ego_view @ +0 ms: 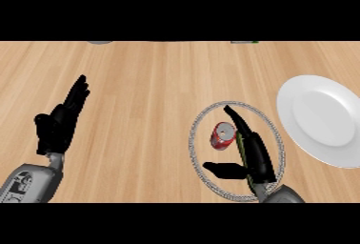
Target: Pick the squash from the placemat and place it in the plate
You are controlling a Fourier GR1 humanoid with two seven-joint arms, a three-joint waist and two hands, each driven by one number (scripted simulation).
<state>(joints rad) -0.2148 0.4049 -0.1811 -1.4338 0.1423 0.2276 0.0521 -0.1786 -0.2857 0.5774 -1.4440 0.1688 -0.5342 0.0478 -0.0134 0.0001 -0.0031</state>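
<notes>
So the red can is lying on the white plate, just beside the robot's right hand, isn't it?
Not quite: the head view shows the red can lying on the round placemat, not the white plate, just beside the right hand.

No text, brand, number or sign legible anywhere: the red can (223,136) on the surface (141,95) shows only plain red sides and a grey end, any lettering on it too small to make out.

A red can (223,136) and wooden counter (155,86) show.
</notes>
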